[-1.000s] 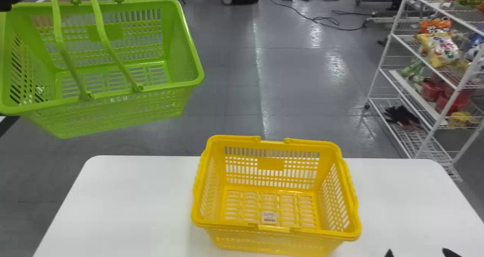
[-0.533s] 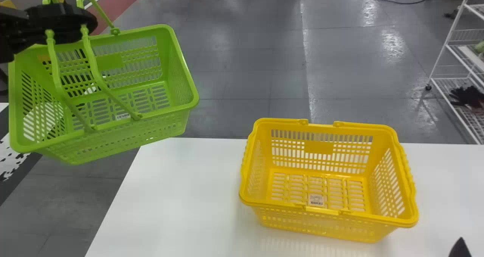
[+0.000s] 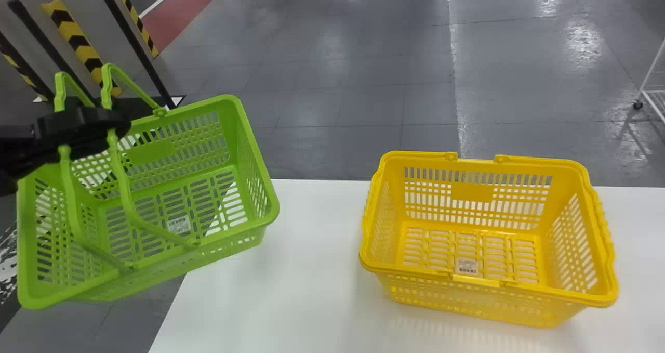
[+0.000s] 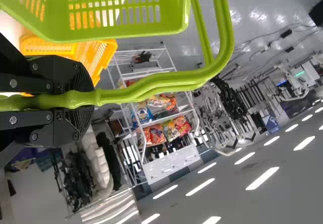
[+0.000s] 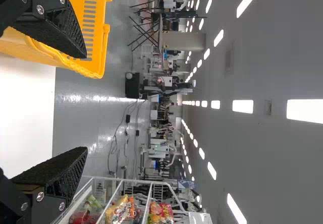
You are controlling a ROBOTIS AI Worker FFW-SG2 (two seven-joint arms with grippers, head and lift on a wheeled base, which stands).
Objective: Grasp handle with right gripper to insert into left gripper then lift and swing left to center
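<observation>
My left gripper is at the left of the head view, shut around the green basket's handles. The green basket hangs tilted from it, its right end over the white table's left part. In the left wrist view, the left gripper clamps the green handle, with the green basket beside it. A yellow basket stands on the table, right of the green one. In the right wrist view, my right gripper has its fingers wide apart with nothing between them, near the yellow basket.
The white table runs along the lower part of the head view. A wire shelf with snack bags stands beyond the right gripper. Striped yellow-black posts rise at the far left.
The head view has turned left and down, shifting the yellow basket rightward. The green basket, still held, now appears lower, overlapping the table's left edge. The right fingertips have left the head view.
</observation>
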